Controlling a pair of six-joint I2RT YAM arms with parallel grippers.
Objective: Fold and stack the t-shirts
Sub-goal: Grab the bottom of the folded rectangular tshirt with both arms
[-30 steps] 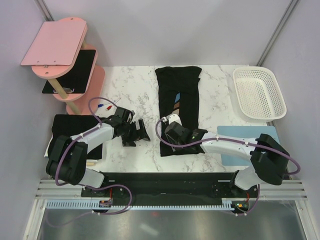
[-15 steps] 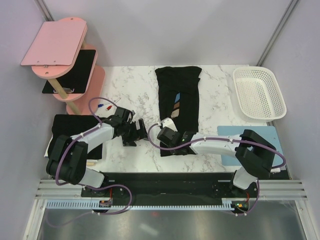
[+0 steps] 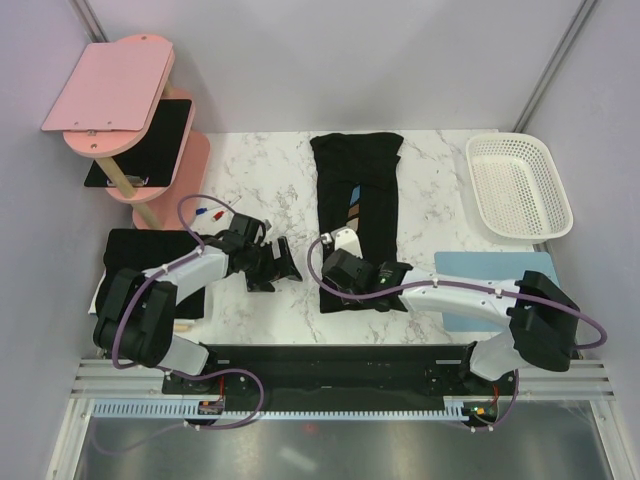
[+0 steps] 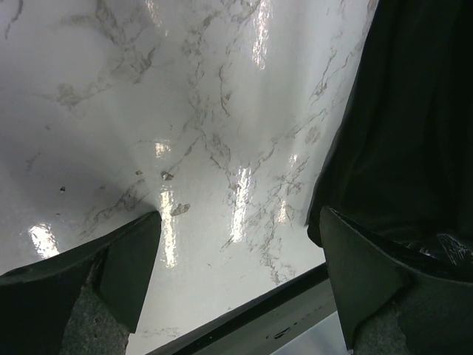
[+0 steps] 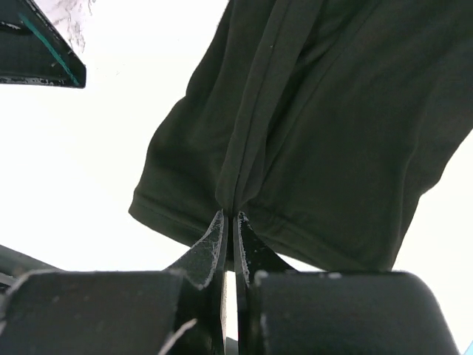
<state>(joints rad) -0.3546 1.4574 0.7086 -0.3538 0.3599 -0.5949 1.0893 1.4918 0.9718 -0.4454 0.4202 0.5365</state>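
Note:
A black t-shirt [image 3: 358, 180], folded lengthwise with its blue, white and tan print [image 3: 350, 205] showing, lies in the middle of the table. My right gripper [image 3: 338, 268] is over its near left part. In the right wrist view the gripper [image 5: 229, 216] is shut on a fold of the t-shirt [image 5: 318, 111] at its hem. A second black t-shirt [image 3: 150, 262] lies folded at the left edge. My left gripper [image 3: 280, 262] is open and empty just left of the middle t-shirt. In the left wrist view the gripper [image 4: 244, 244] hangs over bare marble, with the t-shirt [image 4: 414, 111] at the right.
A white basket [image 3: 518, 185] stands at the back right. A light blue mat [image 3: 480, 272] lies near right, under the right arm. A pink shelf stand [image 3: 110, 85] with a black board [image 3: 150, 140] is at the back left. Two pens [image 3: 210, 213] lie beside it.
My right gripper shifted a little left and back while staying on the t-shirt's near end, and its elbow swung. My left gripper wobbled slightly and stays open.

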